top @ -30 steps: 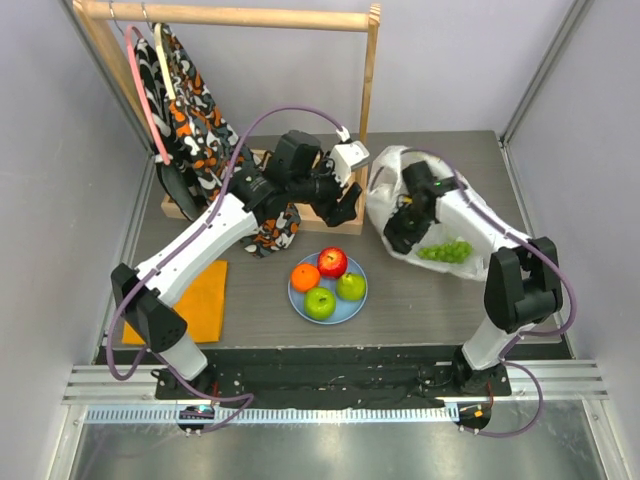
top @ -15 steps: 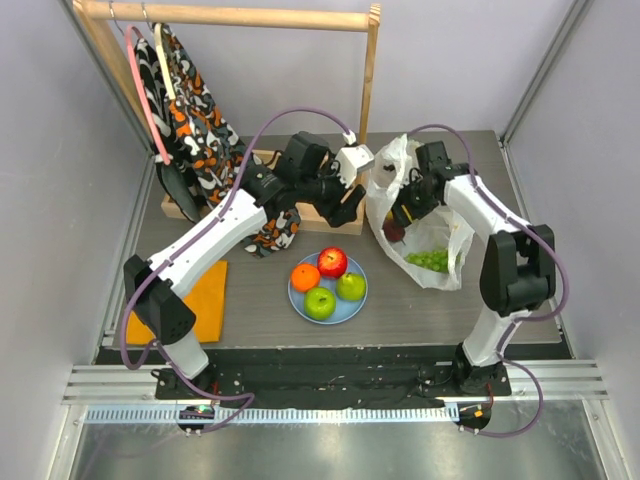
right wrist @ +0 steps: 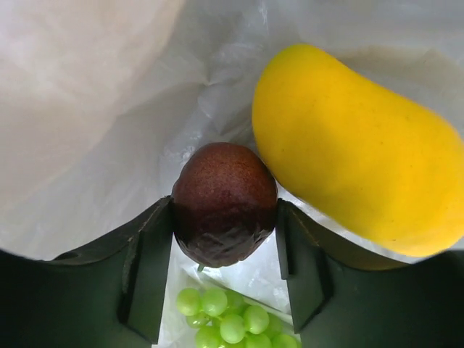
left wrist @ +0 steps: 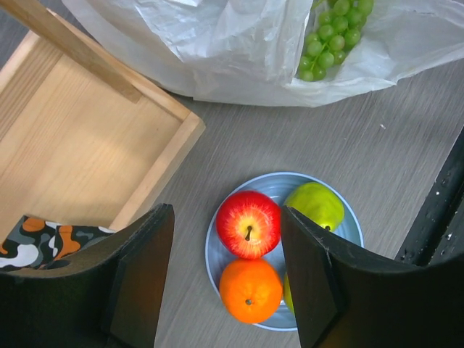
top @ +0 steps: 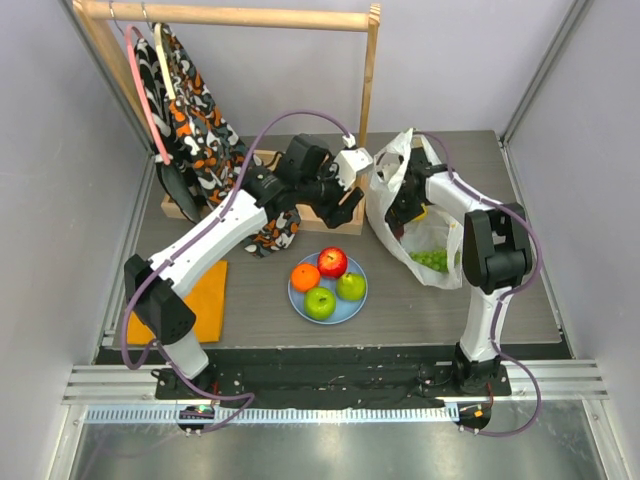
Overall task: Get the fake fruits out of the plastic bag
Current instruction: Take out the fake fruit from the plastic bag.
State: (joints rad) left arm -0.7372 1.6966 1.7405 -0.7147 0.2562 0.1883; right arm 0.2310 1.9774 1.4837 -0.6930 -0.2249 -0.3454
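Top external view: the plastic bag (top: 382, 200) is seen on the right half of the table, and the right gripper (top: 404, 207) is sunk into its opening. A grape bunch (top: 431, 260) is visible through the thin film. The left gripper (top: 345, 207) is held just left of the bag, over a wooden tray (top: 180, 208). Nearer the arms' bases, an orange (top: 305, 277), a red apple (top: 332, 262), a green apple (top: 319, 302) and a pear (top: 351, 287) are packed together on a light-blue plate (top: 352, 309). An orange cloth (top: 200, 300) is laid well apart on the left. Left wrist view: the fingers are spread apart with nothing gripped, and the plated fruit is seen far below the gap, with the bag beyond. Right wrist view: inside the bag, a dark plum (right wrist: 225, 203) is clamped between the two pads. A yellow mango (right wrist: 348, 145) is lodged just beside it, and the grapes are seen underneath.
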